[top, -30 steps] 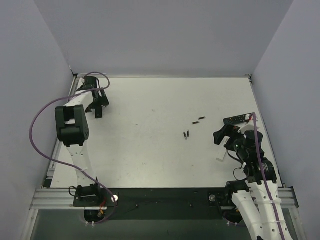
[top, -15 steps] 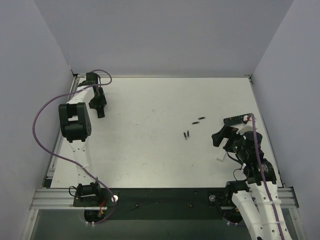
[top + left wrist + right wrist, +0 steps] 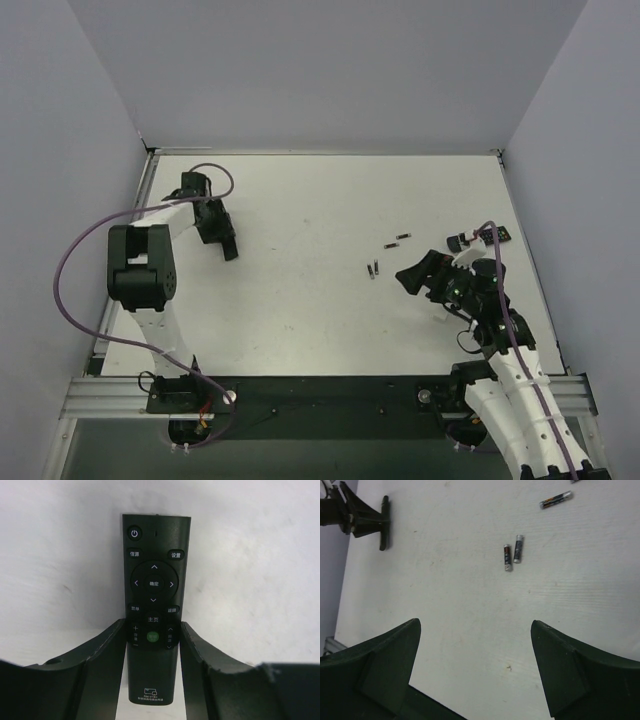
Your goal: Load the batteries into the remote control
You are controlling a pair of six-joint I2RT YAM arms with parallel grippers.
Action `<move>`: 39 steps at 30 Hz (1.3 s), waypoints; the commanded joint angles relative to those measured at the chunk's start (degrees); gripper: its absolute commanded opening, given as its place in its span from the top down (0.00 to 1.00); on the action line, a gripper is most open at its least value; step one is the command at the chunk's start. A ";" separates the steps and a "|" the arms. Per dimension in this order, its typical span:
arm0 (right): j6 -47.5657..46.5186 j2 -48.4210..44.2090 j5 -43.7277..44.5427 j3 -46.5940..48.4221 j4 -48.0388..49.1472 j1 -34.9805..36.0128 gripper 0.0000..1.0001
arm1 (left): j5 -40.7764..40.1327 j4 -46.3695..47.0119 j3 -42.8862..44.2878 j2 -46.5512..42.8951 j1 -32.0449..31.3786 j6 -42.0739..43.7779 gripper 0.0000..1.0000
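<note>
The black remote control [image 3: 154, 585] lies button side up between the fingers of my left gripper [image 3: 152, 624], which is shut on its lower half. In the top view that gripper [image 3: 224, 240] is over the table's left part. Four batteries lie loose right of centre: a pair side by side [image 3: 373, 269] [image 3: 507, 557] [image 3: 518, 548] and two farther back [image 3: 402, 238] [image 3: 555, 500]. My right gripper [image 3: 413, 275] [image 3: 475, 625] hovers open just right of the pair, with nothing between its fingers.
A dark flat object [image 3: 462, 240] lies at the right edge, partly hidden behind my right arm. The white table [image 3: 300, 300] is walled on three sides. The left arm's purple cable [image 3: 70, 260] loops out over the left edge.
My left gripper has closed on the remote control and carried it from the back left corner toward the middle. The right gripper has swung left toward the batteries.
</note>
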 commanded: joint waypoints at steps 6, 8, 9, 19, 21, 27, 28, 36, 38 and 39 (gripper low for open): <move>14.19 11.90 -5.86 -3.64 26.90 15.15 0.14 | 21.10 30.96 -30.11 -19.82 -11.84 -23.83 0.78; 17.70 16.19 -4.10 -3.82 32.94 19.01 0.14 | 22.87 37.76 -37.03 -23.08 -13.95 -28.24 0.79; 18.84 17.79 -3.92 -3.91 34.98 21.90 0.14 | 25.05 44.49 -39.25 -23.78 -15.61 -32.26 0.79; 25.80 34.50 -2.69 0.83 48.36 33.44 0.14 | 25.69 75.14 -55.25 -35.11 -24.14 -50.40 0.83; 26.67 36.52 -2.51 2.41 48.36 34.06 0.15 | 24.29 76.54 -56.05 -37.40 -25.11 -51.19 0.84; 30.71 42.14 -6.46 4.26 56.79 35.47 0.20 | 21.83 75.85 -56.58 -45.49 -27.58 -50.50 0.84; 31.68 42.76 -7.51 4.79 58.11 35.64 0.20 | 21.82 75.85 -56.58 -46.63 -27.84 -50.50 0.84; 37.57 48.74 -12.79 5.76 74.37 36.26 0.32 | 21.30 80.06 -58.69 -49.63 -30.13 -52.34 0.84; 38.01 49.44 -13.41 6.37 76.48 36.52 0.37 | 20.95 80.24 -58.96 -50.33 -30.83 -52.34 0.84; 38.02 49.53 -13.85 6.55 76.75 36.70 0.40 | 20.86 80.85 -59.04 -50.59 -31.01 -52.34 0.84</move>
